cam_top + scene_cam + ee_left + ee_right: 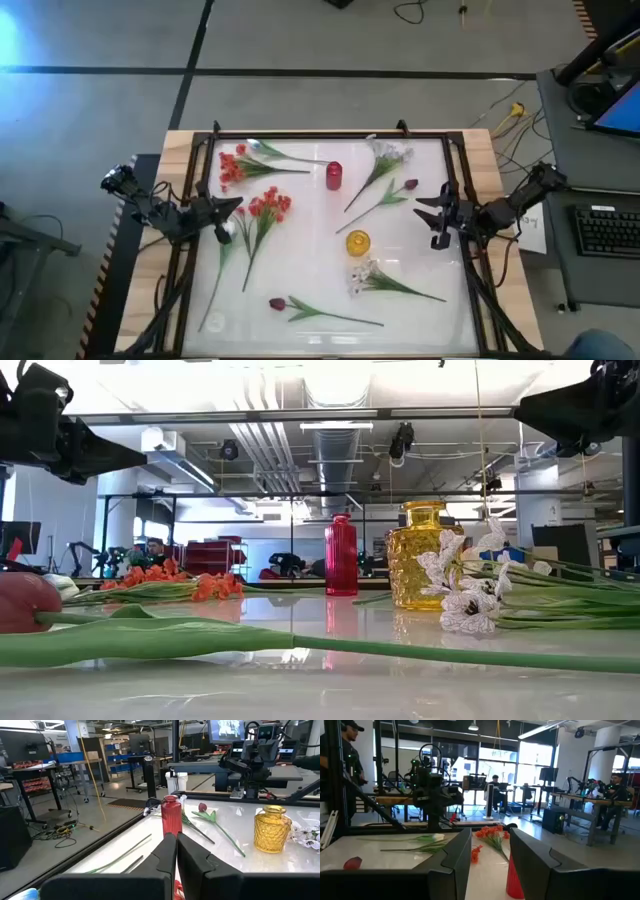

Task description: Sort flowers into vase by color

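Flowers point(262, 212) strewn flat around red vase point(334, 176); yellow vase point(358, 242) just beside it. Left gripper point(236, 207) left of red vase, fingers pressed together, empty. Right gripper point(424, 215) right, fingers spread, empty.

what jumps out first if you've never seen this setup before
The two vases stand out mid-table: a red vase toward the far edge and a yellow vase nearer the middle, both without flowers. Around them lie loose stems: red-orange blossom clusters on the left, white sprays near the yellow vase. The left tool and right tool hover at the sides, holding nothing.
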